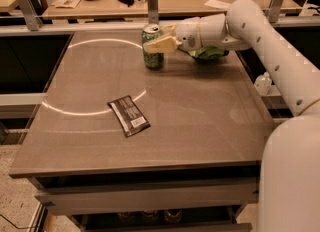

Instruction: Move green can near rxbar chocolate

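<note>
gripper (pixel 159 45) reached in from the right and sat against the upper side of the green can (pixel 153 60), which stood upright at the far edge of the table (pixel 210 121), just left of a green chip bag (pixel 207 53) half hidden behind the wrist. whether the gripper had closed on the can could not be told. the rxbar chocolate (pixel 129 115) lay flat well apart from the can, toward the near side and a little to the left. its long axis ran from far-left to near-right, with the white label at the near end. the coming move, by this reckoning, called for carrying the can nearward and slightly left, setting it down just beside the wrapper rather than on it.
</note>
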Action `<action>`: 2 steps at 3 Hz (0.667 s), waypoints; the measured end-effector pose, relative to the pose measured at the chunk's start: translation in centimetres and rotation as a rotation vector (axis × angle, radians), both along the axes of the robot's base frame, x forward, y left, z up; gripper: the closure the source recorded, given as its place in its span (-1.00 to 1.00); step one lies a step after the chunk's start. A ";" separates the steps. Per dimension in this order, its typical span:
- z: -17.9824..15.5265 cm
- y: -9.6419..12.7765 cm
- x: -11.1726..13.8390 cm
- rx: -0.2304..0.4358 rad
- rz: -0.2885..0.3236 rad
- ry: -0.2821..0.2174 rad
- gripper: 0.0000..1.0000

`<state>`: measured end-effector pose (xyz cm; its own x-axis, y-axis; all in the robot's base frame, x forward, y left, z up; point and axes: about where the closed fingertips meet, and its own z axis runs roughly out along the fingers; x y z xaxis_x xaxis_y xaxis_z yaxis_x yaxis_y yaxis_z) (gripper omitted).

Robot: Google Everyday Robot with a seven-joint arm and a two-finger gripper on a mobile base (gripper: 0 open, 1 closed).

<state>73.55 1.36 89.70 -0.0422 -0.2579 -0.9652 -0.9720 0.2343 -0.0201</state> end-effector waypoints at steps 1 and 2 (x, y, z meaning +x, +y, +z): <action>0.6 -0.7 -2.8 -0.007 0.048 -0.035 1.00; 0.6 -0.4 -5.2 -0.011 0.122 -0.054 1.00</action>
